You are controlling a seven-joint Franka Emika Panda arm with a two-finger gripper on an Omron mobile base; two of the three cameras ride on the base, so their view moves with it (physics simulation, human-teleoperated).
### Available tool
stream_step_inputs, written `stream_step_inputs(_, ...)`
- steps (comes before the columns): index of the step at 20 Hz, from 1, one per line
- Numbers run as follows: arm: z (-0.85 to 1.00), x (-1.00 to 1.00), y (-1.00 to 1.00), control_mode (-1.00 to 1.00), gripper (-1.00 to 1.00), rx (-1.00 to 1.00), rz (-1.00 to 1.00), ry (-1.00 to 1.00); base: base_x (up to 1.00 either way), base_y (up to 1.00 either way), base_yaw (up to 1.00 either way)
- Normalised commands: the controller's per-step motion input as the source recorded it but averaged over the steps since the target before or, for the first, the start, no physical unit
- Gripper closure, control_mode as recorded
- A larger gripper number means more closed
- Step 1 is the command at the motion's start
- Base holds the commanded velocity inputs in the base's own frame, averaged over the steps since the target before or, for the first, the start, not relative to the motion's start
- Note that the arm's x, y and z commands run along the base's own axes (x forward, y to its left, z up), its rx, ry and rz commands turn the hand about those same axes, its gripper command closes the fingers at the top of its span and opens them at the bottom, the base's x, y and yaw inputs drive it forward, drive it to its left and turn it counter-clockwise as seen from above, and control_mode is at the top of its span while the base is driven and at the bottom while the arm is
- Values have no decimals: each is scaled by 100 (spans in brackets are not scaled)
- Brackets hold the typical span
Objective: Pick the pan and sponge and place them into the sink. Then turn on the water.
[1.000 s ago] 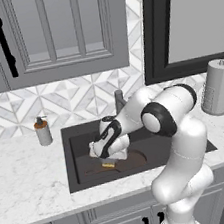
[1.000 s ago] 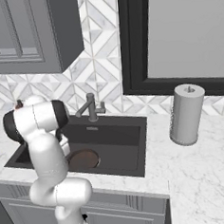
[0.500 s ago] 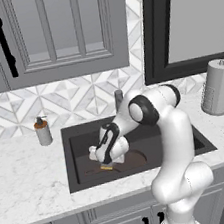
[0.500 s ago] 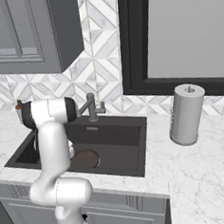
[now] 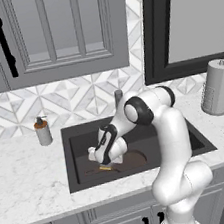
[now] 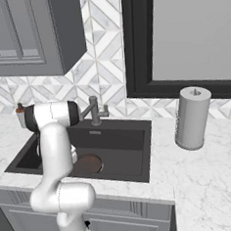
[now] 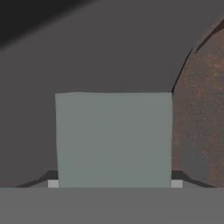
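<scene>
Low inside the dark grey sink (image 5: 67,136), left of its middle, my gripper (image 5: 102,164) is shut on the sponge (image 5: 106,168), whose yellow edge shows just under the hand near the basin floor. In the hand view the sponge's green-grey top (image 7: 113,135) spans the space between the fingertips of the gripper (image 7: 114,183). The dark brown pan (image 5: 134,159) lies on the sink floor right beside the hand, also seen as a round disc (image 6: 87,164) and as a rusty brown surface (image 7: 205,109). The grey faucet (image 5: 118,97) stands behind the basin with no stream falling from it.
A soap dispenser (image 5: 43,131) stands on the marble counter left of the sink. A paper towel roll (image 5: 216,87) stands on the counter to the right (image 6: 191,117). Upper cabinets hang above, and a dark-framed window is behind the right side.
The arm has swung further left and the hand has sunk lower into the sink with the sponge still in it. The pan has not moved.
</scene>
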Motion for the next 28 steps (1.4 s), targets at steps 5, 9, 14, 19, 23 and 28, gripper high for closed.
stream_step_inputs(5, 6, 0, 0, -100, -100, 0, 3, 0, 0, 0, 0)
stream_step_inputs(9, 43, -12, -4, -100, -100, -1, 7, -1, 0, 0, 0)
stream_step_inputs(14, 91, -47, -37, -100, -100, 0, 3, -6, 0, 0, 0)
stream_step_inputs(19, 100, -98, -65, -100, -100, 0, 8, -23, 0, 0, 0)
stream_step_inputs(23, 100, -58, -66, -100, -100, 0, 9, -8, 0, 0, 0)
stream_step_inputs(28, 100, -59, -63, -100, -100, 0, 12, -2, 0, 0, 0)
